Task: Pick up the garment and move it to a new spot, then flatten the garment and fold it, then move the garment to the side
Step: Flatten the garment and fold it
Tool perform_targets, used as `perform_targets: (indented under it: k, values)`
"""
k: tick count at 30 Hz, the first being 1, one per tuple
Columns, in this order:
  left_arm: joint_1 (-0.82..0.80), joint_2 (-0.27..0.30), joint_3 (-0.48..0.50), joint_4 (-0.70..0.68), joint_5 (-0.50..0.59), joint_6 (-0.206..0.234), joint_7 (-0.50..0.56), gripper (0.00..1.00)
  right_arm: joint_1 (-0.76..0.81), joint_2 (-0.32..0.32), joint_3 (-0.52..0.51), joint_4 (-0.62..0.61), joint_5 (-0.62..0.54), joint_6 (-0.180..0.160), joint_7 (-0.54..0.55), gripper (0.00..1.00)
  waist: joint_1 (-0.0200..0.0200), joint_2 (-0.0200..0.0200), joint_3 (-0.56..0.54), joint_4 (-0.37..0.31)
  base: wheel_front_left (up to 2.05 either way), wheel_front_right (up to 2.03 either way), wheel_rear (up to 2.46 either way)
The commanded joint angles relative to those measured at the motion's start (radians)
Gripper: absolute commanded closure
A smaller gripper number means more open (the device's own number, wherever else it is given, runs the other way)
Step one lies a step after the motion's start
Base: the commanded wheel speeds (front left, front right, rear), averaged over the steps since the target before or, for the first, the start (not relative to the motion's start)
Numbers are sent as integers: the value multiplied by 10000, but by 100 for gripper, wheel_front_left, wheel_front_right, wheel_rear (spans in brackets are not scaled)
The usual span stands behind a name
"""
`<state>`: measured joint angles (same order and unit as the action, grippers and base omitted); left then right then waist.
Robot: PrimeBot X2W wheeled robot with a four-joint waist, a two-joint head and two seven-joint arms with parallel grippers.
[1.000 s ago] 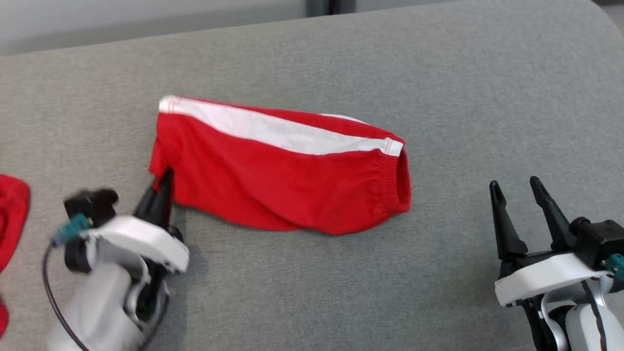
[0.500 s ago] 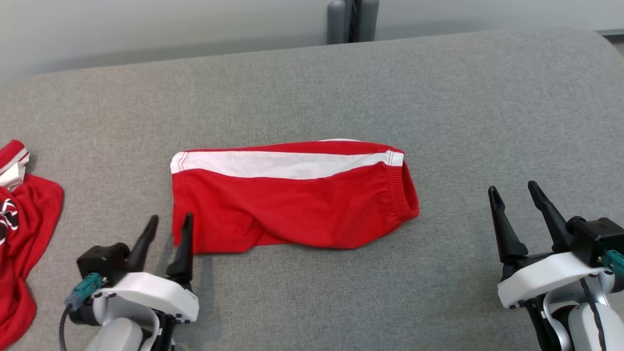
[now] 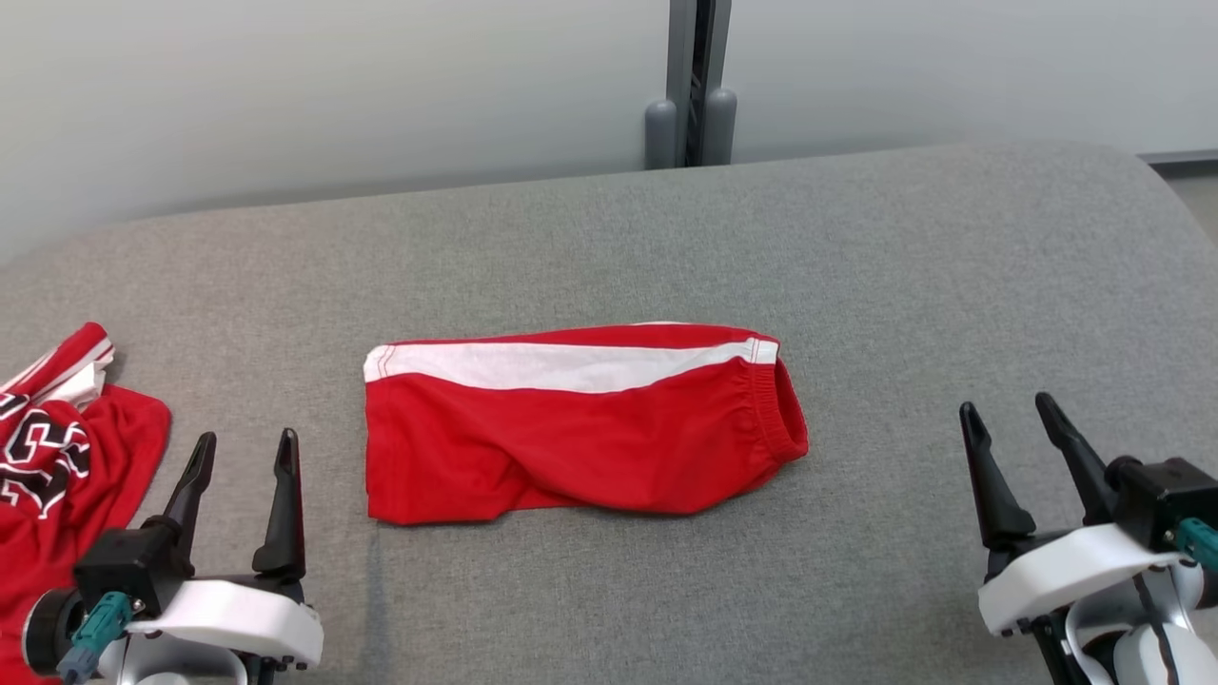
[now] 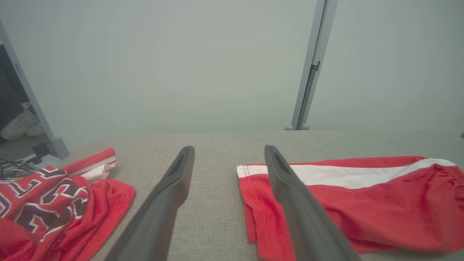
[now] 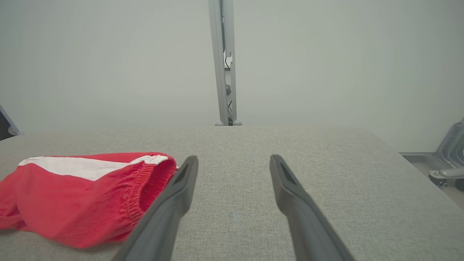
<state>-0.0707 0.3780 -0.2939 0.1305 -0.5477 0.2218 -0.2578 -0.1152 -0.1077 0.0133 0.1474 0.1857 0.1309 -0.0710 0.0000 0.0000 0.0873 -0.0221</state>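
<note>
The garment [image 3: 571, 428] is a pair of red shorts with a white side stripe, folded in half and lying flat in the middle of the grey padded surface, waistband to the right. In the left wrist view the garment [image 4: 355, 203] lies just right of the fingers; in the right wrist view the garment [image 5: 79, 195] lies to the left. My left gripper [image 3: 245, 447] stands open at the lower left, a short way left of the shorts' hem and apart from it. My right gripper [image 3: 1011, 412] stands open at the lower right, well clear of the waistband. Both are empty.
A second red garment with black and white lettering [image 3: 52, 476] lies crumpled at the left edge, close to my left gripper. The grey surface [image 3: 856, 247] curves down at its right end. A grey post [image 3: 692, 86] stands behind it against a pale wall.
My left gripper let go of the shorts' lower left corner, opened and drew back to the lower left. The head camera tilted up, showing more of the wall. The right gripper stayed put.
</note>
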Motion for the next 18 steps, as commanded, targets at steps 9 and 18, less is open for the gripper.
perform_targets:
  k: [9,18]
  values:
    - [471,428,47,-1004,198,448,501,0,448,118,-135,-175,-14,-3,29,0,0,0,-152,178,0,0,0]
    - [136,372,-69,-1308,220,477,598,0,4,169,0,-163,-58,-3,292,0,0,0,147,503,0,0,0]
